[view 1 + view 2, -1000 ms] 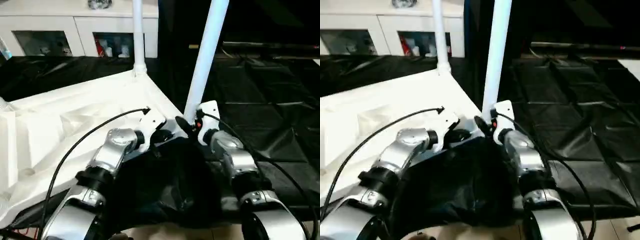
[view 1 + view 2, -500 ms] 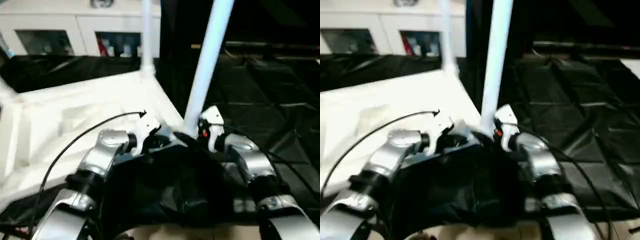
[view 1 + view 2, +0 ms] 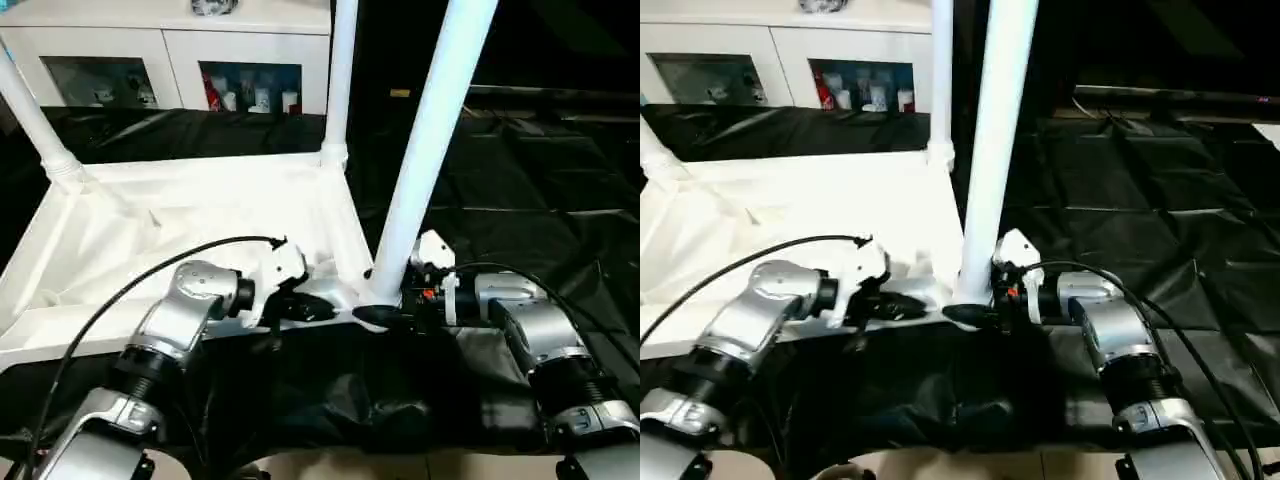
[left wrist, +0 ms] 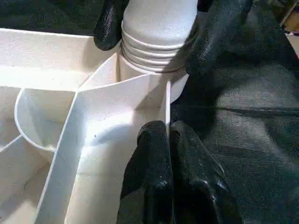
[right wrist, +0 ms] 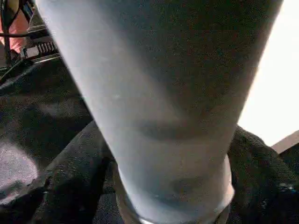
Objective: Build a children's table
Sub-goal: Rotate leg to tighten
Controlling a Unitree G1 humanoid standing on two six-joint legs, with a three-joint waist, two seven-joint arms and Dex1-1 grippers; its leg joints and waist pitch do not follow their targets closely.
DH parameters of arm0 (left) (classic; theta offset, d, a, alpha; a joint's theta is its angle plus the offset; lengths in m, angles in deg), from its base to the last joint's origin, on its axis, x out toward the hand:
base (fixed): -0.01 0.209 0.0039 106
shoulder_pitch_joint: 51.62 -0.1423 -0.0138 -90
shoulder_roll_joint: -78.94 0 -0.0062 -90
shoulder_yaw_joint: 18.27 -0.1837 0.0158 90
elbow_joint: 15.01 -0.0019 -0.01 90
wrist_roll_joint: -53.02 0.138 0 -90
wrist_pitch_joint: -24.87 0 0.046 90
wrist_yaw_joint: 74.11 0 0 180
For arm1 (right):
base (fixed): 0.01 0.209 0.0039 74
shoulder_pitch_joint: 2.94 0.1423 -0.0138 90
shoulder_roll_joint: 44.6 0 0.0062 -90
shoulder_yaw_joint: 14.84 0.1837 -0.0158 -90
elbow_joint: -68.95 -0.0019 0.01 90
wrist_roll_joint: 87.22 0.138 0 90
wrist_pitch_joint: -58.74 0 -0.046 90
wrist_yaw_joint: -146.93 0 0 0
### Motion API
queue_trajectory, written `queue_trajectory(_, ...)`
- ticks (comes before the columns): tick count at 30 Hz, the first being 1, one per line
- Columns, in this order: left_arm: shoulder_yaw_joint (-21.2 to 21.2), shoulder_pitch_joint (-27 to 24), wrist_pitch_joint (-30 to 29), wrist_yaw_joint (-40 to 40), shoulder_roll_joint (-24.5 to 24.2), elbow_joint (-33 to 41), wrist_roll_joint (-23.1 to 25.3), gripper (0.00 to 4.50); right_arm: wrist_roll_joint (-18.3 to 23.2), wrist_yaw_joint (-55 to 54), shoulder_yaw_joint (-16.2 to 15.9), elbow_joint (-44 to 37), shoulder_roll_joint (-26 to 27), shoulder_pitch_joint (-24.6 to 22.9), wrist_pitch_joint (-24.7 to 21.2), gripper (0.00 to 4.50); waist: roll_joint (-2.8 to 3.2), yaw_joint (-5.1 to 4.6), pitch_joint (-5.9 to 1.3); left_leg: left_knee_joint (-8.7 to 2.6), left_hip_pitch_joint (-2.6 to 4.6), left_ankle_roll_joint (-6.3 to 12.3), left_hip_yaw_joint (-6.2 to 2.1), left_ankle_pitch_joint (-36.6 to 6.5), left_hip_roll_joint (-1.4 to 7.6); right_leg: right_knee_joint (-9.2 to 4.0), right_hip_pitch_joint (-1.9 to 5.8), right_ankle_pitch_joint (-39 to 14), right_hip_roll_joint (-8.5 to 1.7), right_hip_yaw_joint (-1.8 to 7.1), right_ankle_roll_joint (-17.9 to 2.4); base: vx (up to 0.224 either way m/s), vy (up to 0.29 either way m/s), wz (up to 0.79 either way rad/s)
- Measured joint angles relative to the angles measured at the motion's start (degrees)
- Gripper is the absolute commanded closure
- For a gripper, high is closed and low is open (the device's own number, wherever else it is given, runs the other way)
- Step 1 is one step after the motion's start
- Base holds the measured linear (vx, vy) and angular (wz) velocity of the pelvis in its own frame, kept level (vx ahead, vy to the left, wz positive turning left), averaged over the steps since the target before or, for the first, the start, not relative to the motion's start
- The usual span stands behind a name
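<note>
The white table top (image 3: 190,215) lies upside down on black sheeting, its ribbed underside facing up. Two tube legs stand in its far sockets, one on the left (image 3: 30,110) and one on the right (image 3: 342,80). A third leg (image 3: 435,140) rises from the near right corner socket (image 4: 154,70), leaning slightly. My right gripper (image 3: 385,315) is shut on this leg's base, with a black finger (image 4: 219,32) on each side. My left gripper (image 4: 167,135) is shut on a thin rim wall of the top just beside that socket.
A white glass-door cabinet (image 3: 170,60) stands along the back. Creased black sheeting (image 3: 540,180) covers the floor to the right. A black cloth (image 3: 330,400) is bunched under my forearms at the table's near edge. A black cable (image 3: 130,290) loops over my left arm.
The whole picture has swung, bringing the far left leg into view. Both grippers stay at the near right corner, still holding the rim and the leg base.
</note>
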Motion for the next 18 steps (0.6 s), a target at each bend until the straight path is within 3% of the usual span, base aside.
queue_trajectory(2,-0.1,-0.3,0.0,0.1,-0.1,0.4,0.0,4.50,0.0,-0.1,0.0,-0.3,0.0,-0.3,-0.2,1.50,0.00,0.04,0.00,0.00,0.00,0.00,0.00,0.0,0.00,0.00,0.00,0.0,0.00,0.00,0.0,0.000,0.000,0.00)
queue_trajectory(6,0.1,-0.2,0.1,-2.0,0.4,-0.2,0.3,4.50,-0.2,-2.8,0.5,0.1,0.8,-0.4,-0.3,1.70,0.00,0.02,0.00,0.02,0.06,0.00,0.00,0.0,-0.01,0.03,0.03,0.0,0.00,0.01,0.0,0.000,0.000,0.00)
queue_trajectory(12,2.3,3.3,-0.3,-14.1,5.4,-6.9,2.1,4.50,-2.4,-23.9,5.8,7.1,8.4,2.7,1.1,1.75,0.01,-1.23,0.00,-0.02,0.28,-0.02,-0.02,0.0,-0.06,0.09,0.13,0.2,0.00,0.06,-0.2,0.000,0.000,0.00)
queue_trajectory(18,3.4,6.9,-2.2,-25.5,11.0,-11.3,3.8,4.50,-2.5,-43.0,11.1,13.4,15.0,7.1,1.9,1.76,0.16,-1.20,-0.01,-0.17,0.23,-0.04,-0.08,0.0,-0.07,0.00,0.05,0.3,0.00,0.05,-0.2,0.000,0.000,0.00)
